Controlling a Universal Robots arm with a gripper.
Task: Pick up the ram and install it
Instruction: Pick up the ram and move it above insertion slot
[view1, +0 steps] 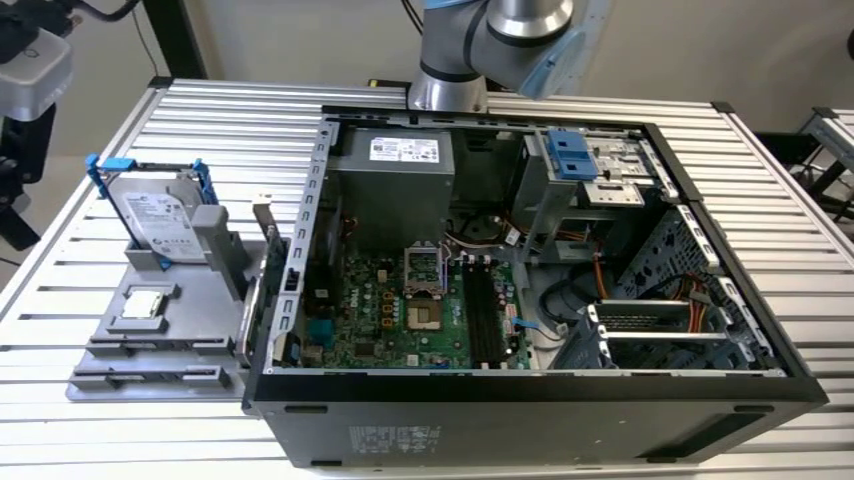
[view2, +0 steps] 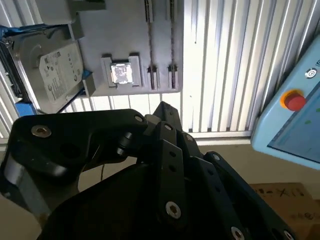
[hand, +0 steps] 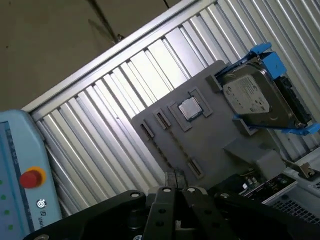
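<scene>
The ram is in view. In both wrist views my gripper (hand: 174, 178) (view2: 162, 107) hangs high above the table, and its black fingers meet at the tip with nothing seen between them. Far below it lies the grey holder tray (hand: 215, 135) (view2: 135, 45) (view1: 200, 330), whose narrow slots (hand: 160, 120) hold the thin ram sticks. The open computer case (view1: 527, 385) lies at the middle of the exterior view, with the dark memory slots (view1: 487, 315) on its green motherboard (view1: 380, 320). The arm's base (view1: 461, 60) stands behind the case.
A silver hard drive in a blue frame (view1: 160, 215) (hand: 260, 97) (view2: 52, 72) leans on the tray, and a small square processor chip (view1: 143, 303) (hand: 190, 107) (view2: 121, 72) lies beside it. A blue pendant with a red button (view2: 295, 100) (hand: 30, 177) sits off the table's edge.
</scene>
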